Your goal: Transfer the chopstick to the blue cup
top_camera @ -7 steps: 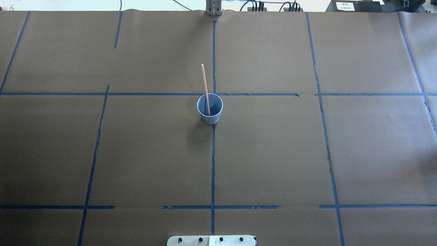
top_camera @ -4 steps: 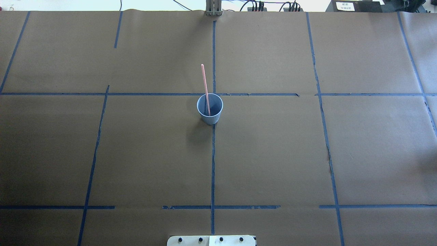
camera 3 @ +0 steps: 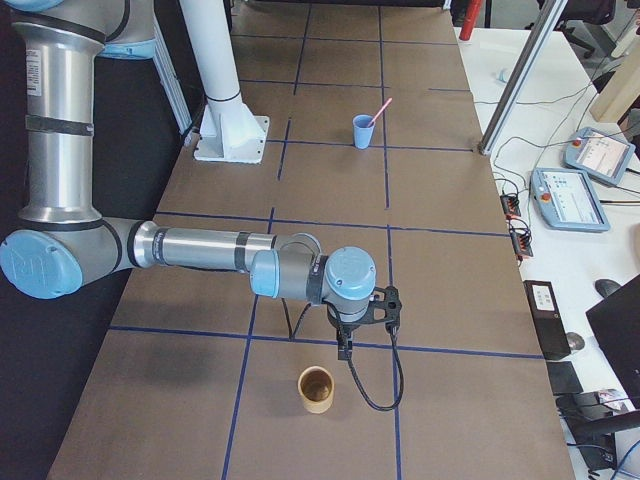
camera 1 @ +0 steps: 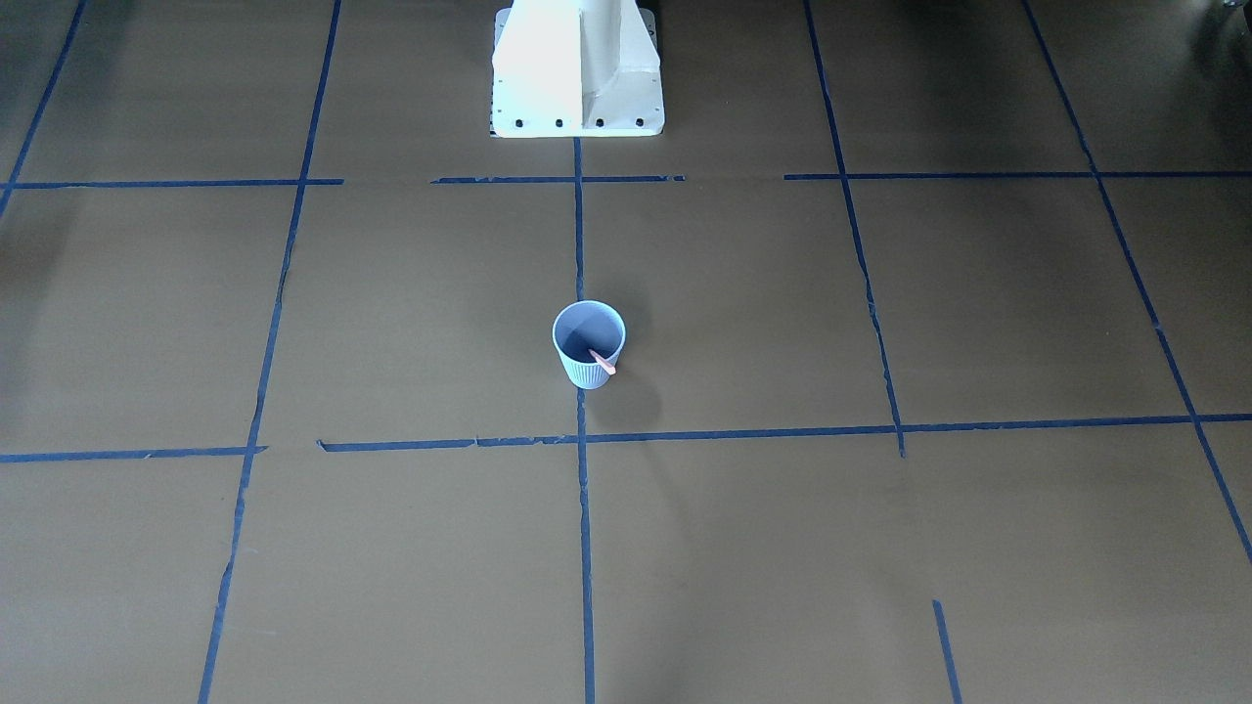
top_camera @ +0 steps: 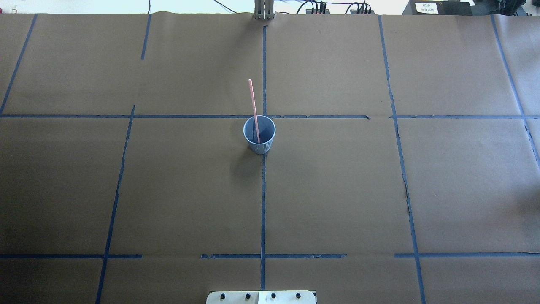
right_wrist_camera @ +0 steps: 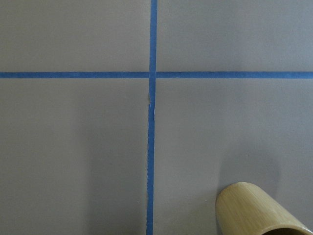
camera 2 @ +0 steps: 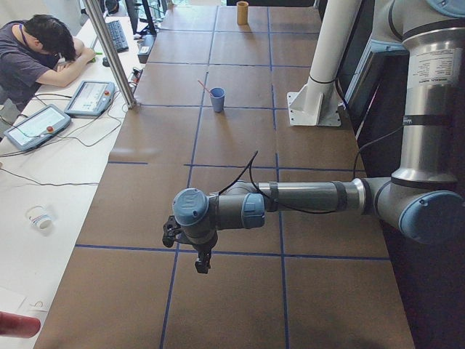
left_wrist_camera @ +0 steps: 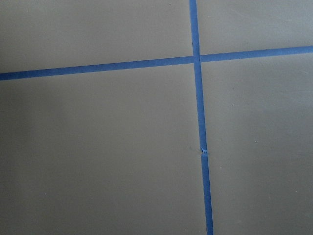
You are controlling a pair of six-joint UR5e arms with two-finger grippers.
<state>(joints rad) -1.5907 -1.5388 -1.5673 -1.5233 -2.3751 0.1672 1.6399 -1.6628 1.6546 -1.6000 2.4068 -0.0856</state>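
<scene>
The blue cup point(top_camera: 259, 135) stands upright at the middle of the table, where the tape lines cross. One pale pink chopstick point(top_camera: 253, 101) stands in it and leans over the far rim. Cup point(camera 1: 588, 347) and chopstick point(camera 1: 603, 363) also show in the front view. My left gripper point(camera 2: 200, 263) shows only in the left side view, far from the cup point(camera 2: 217, 99). My right gripper point(camera 3: 343, 348) shows only in the right side view, also far from the cup point(camera 3: 363, 131). I cannot tell whether either is open or shut. The wrist views show no fingers.
A tan bamboo cup point(camera 3: 317, 389) stands on the table just below my right gripper and shows at the bottom right of the right wrist view point(right_wrist_camera: 259, 210). The white robot base point(camera 1: 577, 68) stands at the table's near edge. Operators' desks with tablets point(camera 3: 583, 198) lie beyond the far edge.
</scene>
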